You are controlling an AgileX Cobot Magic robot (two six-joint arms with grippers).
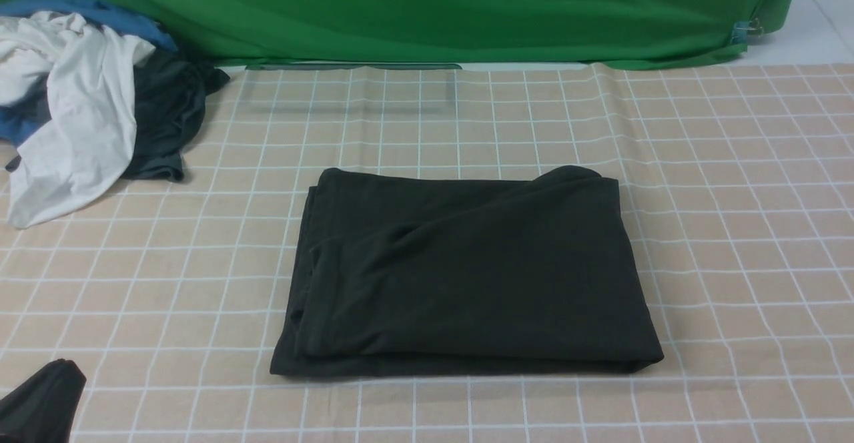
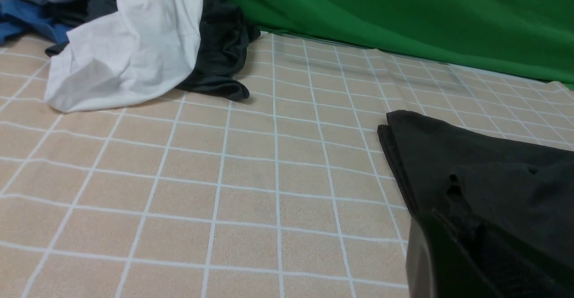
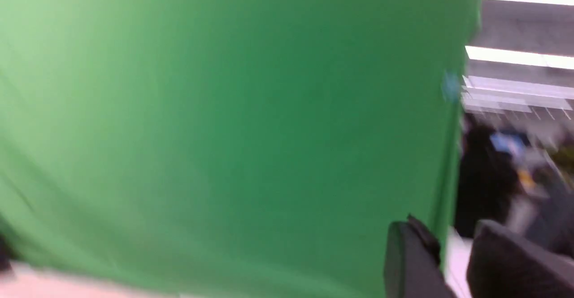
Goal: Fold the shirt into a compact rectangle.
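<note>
The shirt (image 1: 467,273) lies folded into a thick black rectangle near the middle of the tabletop (image 1: 734,229), which is covered by a tan cloth with a white grid. Its layered edges show along the left side and the near edge, and one far corner bulges up slightly. No print or label shows on the upper face.

At the far left of the tabletop sits a heap of other clothes: a white garment (image 1: 73,116) draped over a dark grey garment (image 1: 167,116), with blue fabric (image 1: 93,13) behind them. A green backdrop (image 1: 427,9) hangs along the far edge.

The left gripper (image 1: 40,403) sits at the near left corner, well apart from the shirt and empty; its jaws are together. The right gripper (image 3: 448,262) appears only in its own blurred wrist view, raised and pointing at the green backdrop, its two fingers standing apart with nothing between them.
</note>
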